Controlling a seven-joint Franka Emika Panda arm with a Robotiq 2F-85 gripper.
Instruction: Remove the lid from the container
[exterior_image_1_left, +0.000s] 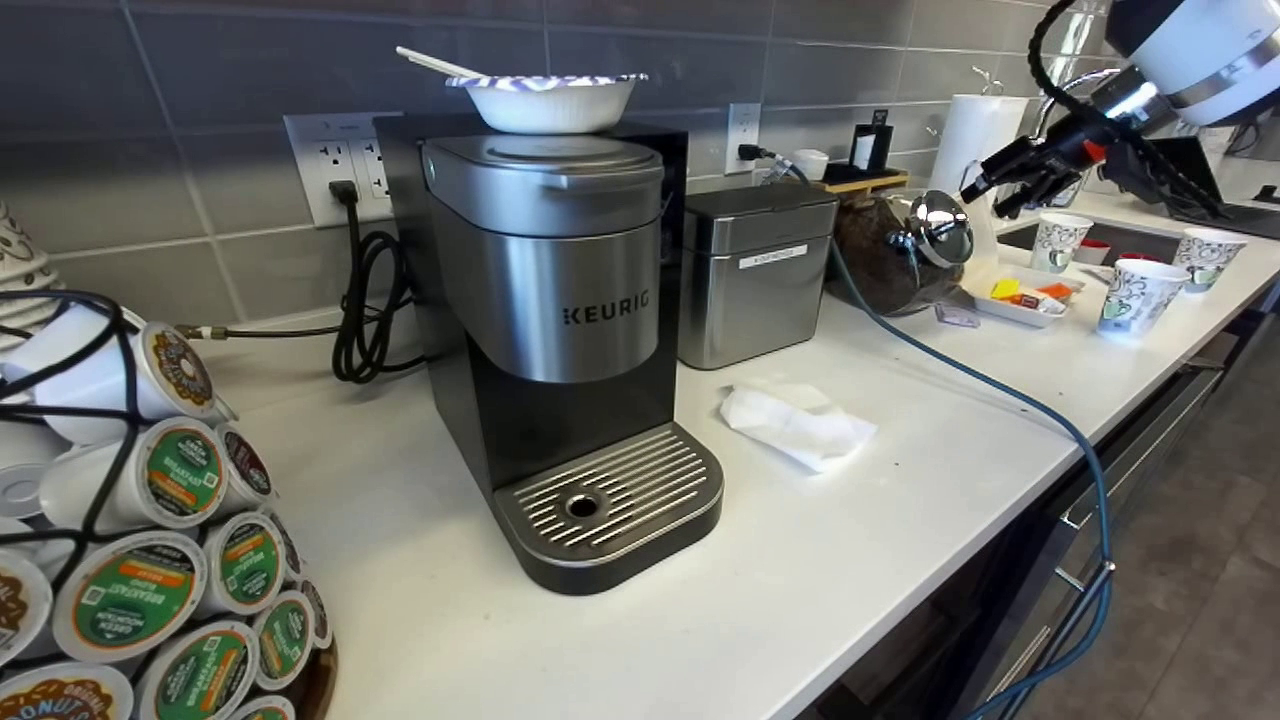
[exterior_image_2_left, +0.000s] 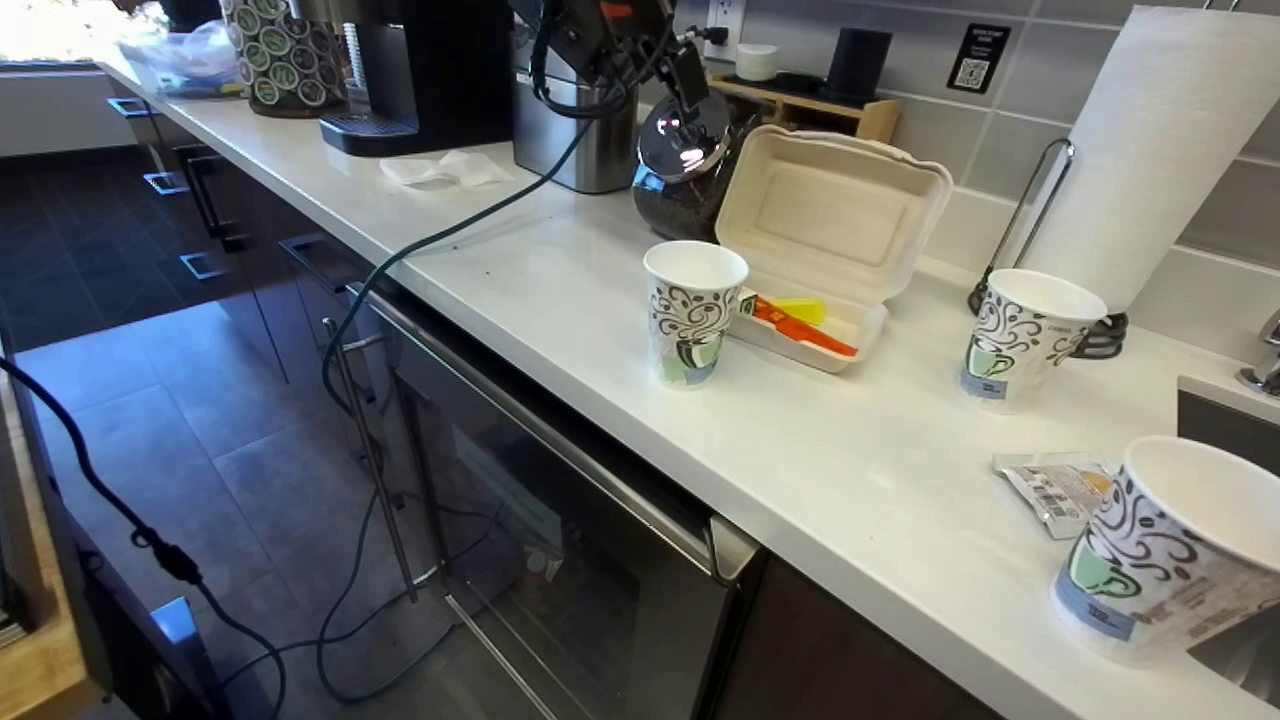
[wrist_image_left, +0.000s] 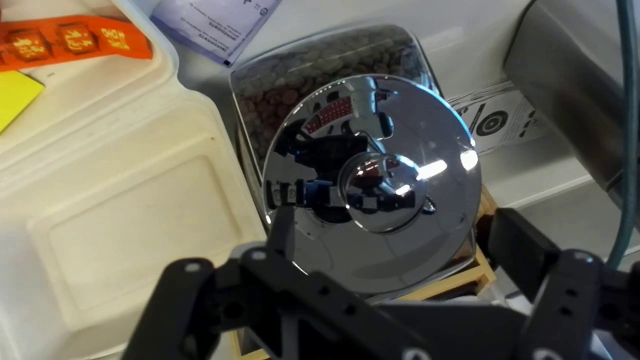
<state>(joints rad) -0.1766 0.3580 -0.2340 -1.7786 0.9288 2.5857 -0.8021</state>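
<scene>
Approach and alignment, by my reckoning, that was the step in hand! The gripper (wrist_image_left: 394, 220) hovered with its fingers (wrist_image_left: 520, 245) spread; in the wrist view one overlapped the edge of the chrome lid (wrist_image_left: 370, 245), the other stood just beyond it, pinching nothing that I could see. Touching or clear? Couldn't tell. The lid looked seated on its clear, squarish jar (exterior_image_1_left: 875, 260), toward the back edge of the counter (exterior_image_1_left: 940, 430), well in from the front edge. The next move, I'd say, called for settling down along the lid's tilt, closing on rim or knob (wrist_image_left: 382, 195), then a straight pull.

And what surfaces! The lid: a mirror-bright disc, likely slippery, its knob rounded. The jar: glossy, packed with small brown bits. Close beside it gaped a clamshell box (exterior_image_2_left: 830, 205), matt and pale, holding an orange-red wrapper (exterior_image_2_left: 805, 328) and a yellow piece (exterior_image_2_left: 802, 309); nearer the front edge, a paper cup (exterior_image_2_left: 690, 320) in swirls.
</scene>
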